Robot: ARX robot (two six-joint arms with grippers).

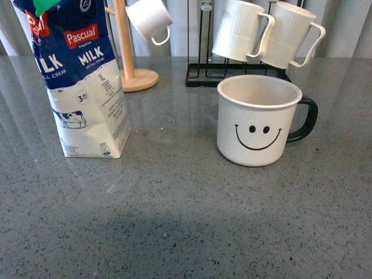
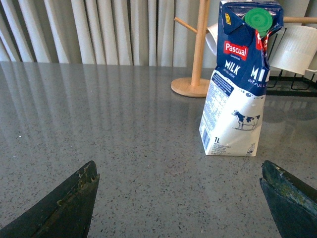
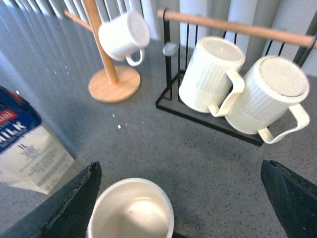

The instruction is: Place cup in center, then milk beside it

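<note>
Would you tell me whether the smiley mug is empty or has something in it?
Empty: the cup shows a bare white bottom from above.

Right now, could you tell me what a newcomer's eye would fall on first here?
The white smiley-face cup with its black handle stands right of centre on the table. The tall blue-and-white Pascual milk carton stands upright to its left, apart from it. Behind them, ribbed white mugs hang on a black rack.

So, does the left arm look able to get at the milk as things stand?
Probably yes. The left gripper is open and faces the milk, which stands upright, with only bare table between them.
</note>
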